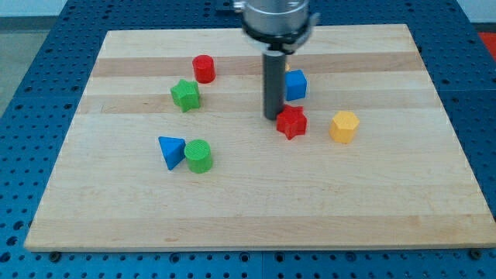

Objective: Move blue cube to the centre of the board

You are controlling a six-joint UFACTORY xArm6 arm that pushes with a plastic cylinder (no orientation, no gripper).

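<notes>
The blue cube (295, 84) sits on the wooden board (256, 209), right of the middle and toward the view's top. My tip (272, 117) rests on the board just left of and below the blue cube, beside the left edge of a red star-shaped block (292, 122). The rod stands between the camera and the cube's left side. A sliver of a yellow block (287, 68) shows behind the blue cube, mostly hidden.
A yellow hexagonal block (344, 126) lies right of the red star. A red cylinder (204, 69) and a green star-shaped block (186, 94) lie at the upper left. A blue triangular block (170, 150) touches a green cylinder (198, 156) at the lower left.
</notes>
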